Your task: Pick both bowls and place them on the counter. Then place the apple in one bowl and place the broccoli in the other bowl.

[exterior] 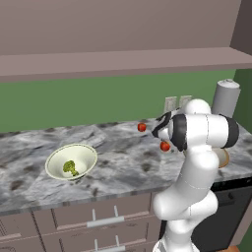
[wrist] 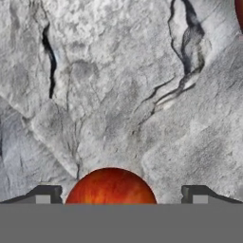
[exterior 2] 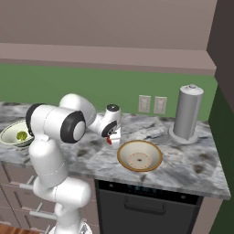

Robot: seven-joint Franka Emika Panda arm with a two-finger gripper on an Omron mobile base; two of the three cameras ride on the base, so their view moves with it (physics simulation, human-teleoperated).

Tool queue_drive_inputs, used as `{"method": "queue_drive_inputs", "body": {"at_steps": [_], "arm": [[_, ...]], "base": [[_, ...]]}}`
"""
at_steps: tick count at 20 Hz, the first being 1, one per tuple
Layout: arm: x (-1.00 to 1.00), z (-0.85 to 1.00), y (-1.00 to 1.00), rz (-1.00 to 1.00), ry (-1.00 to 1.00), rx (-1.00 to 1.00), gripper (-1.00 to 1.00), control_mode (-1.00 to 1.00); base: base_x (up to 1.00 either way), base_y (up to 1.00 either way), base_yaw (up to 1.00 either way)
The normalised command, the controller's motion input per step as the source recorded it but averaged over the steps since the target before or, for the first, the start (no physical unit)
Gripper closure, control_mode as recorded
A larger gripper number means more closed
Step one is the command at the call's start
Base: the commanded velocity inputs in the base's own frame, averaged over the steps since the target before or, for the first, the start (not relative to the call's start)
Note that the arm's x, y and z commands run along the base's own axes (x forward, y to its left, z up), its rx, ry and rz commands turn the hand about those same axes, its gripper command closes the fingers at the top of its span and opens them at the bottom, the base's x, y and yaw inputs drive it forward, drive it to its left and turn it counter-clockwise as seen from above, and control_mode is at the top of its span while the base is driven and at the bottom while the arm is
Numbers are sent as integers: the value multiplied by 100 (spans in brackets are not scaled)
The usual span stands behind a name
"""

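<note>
Two fingertips stand wide apart, grasping nothing, either side of the apple (wrist: 110, 186) on the table (exterior: 123, 167), so lower your hand (wrist: 121, 193) straight down, keep the fruit centred, then close gently before carrying it right to the tan bowl (exterior 2: 140, 156).

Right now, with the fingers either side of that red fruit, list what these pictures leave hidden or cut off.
- Small orange-red apple: hand view, its lower half cut off at the bottom; no contact with the open fingers can be judged.
- Second small red round fruit: hand view, clipped by the top right corner.
- Wide shallow tan bowl: left base view, mostly hidden behind the white arm.
- Deep cream-white bowl: right base view, partly hidden by the arm's shoulder.
</note>
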Motion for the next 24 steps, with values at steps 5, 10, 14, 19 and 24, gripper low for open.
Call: {"method": "queue_drive_inputs", "body": {"at_steps": [5, 10, 14, 19, 24], "arm": [[0, -7, 18, 0, 0, 0, -100, -100], [0, -14, 3, 0, 0, 1, 100, -100], [-2, -1, 0, 0, 0, 2, 100, -100], [-51, 37, 0, 0, -1, 1, 100, -100], [-68, 69, 4, 0, -4, 1, 100, -100]], "base": [[0, 0, 0], [0, 0, 0], [0, 0, 0], [0, 0, 0], [0, 0, 0]]}}
